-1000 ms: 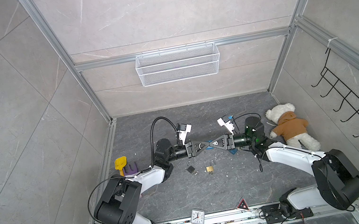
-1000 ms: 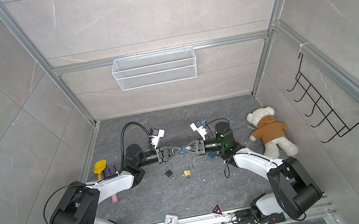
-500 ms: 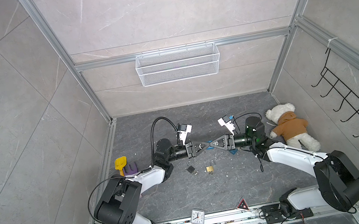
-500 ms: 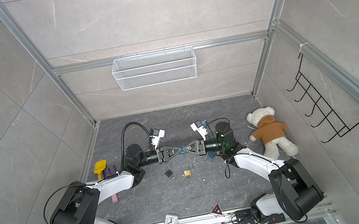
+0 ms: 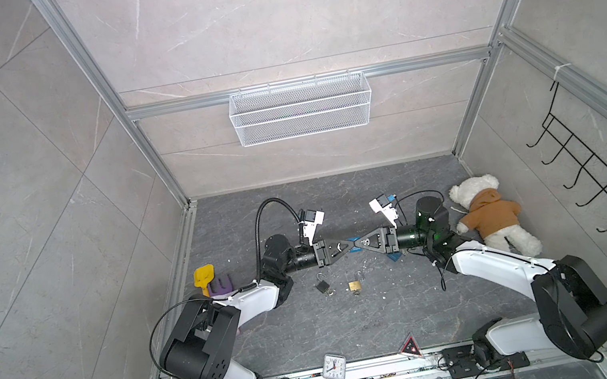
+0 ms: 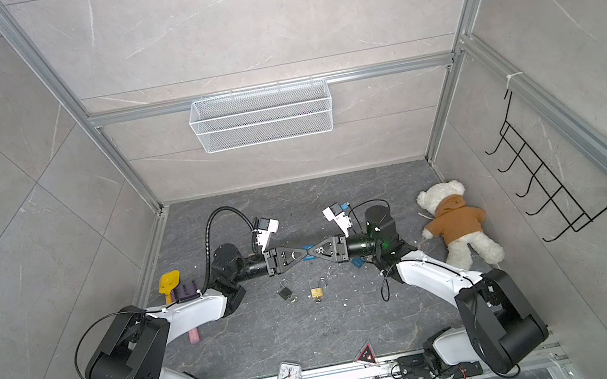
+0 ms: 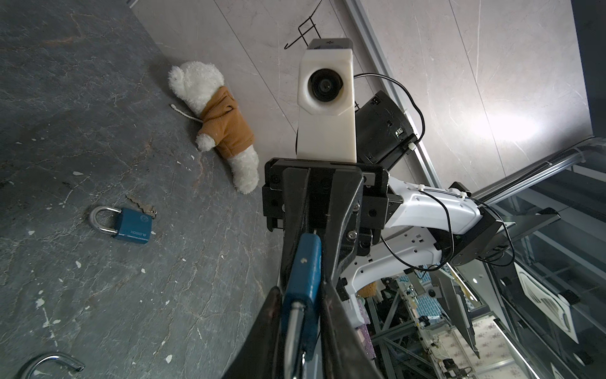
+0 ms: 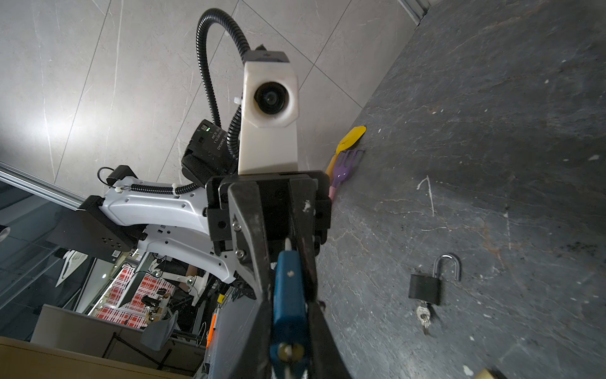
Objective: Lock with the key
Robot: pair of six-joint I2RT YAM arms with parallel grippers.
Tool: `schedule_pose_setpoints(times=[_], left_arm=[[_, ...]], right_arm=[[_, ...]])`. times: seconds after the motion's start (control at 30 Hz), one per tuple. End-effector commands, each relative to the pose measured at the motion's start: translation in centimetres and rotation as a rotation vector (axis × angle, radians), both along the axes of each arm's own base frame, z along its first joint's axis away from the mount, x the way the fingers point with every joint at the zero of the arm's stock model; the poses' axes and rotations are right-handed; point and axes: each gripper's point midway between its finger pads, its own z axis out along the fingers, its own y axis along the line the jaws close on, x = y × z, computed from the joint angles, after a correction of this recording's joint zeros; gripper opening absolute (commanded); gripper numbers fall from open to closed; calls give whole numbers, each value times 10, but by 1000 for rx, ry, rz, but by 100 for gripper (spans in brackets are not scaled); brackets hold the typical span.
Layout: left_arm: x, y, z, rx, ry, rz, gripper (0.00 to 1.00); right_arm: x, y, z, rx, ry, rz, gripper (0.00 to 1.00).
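Padlock (image 7: pixel 305 262), blue, is held in mid-air between both arms. The left hand (image 5: pixel 346 245) is clamped on its shackle end, the right hand (image 5: pixel 362 243) on its keyhole end. The step looks like working the key, though I cannot make the key out. Next, the left should probably brace while the right twists.

Pale grey tiled walls (image 5: pixel 283 12), white wire basket (image 5: pixel 300 111) on the rear one, dark stone floor (image 5: pixel 317 205) below it, black hook rack (image 5: pixel 604 179) to its right

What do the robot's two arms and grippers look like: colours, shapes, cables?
The left arm and right arm have white shells and black joints. The left gripper and right gripper are black and triangular. A ribbed black hose arches from the left arm.
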Motion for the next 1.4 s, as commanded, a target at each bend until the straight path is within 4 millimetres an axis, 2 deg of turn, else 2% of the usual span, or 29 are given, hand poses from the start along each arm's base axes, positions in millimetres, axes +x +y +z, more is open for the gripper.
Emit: schedule_pose_setpoints(times=[0.0, 0.1, 0.13, 0.23, 0.37, 0.47, 0.63, 0.83, 1.07, 1.37], left_arm=[[-9, -4, 29, -76, -113, -58, 21], [-6, -6, 28, -77, -104, -62, 13], [-6, -6, 28, -78, -102, -64, 1], [-4, -7, 27, -76, -94, -63, 0], [-5, -4, 27, -79, -123, -54, 0], [-5, -1, 27, -74, -132, -47, 0], [-4, 1, 27, -73, -137, -39, 0], [-1, 2, 27, -72, -134, -36, 0], [1, 3, 25, -73, -128, -27, 0], [4, 4, 24, -75, -119, -18, 0]], right_arm=[[7, -3, 2, 2, -6, -31, 0], [6, -3, 0, -1, -3, -28, 0], [7, -3, 0, -4, -1, -29, 0], [7, -4, 0, -20, -7, -36, 0], [14, -13, 2, -54, -23, -110, 18], [18, -19, 5, -54, -21, -133, 25], [16, -23, 6, -60, -10, -128, 29], [9, -23, 8, -58, -13, -107, 29], [4, -23, 10, -53, -11, -91, 22], [1, -23, 10, -48, -11, -82, 19]])
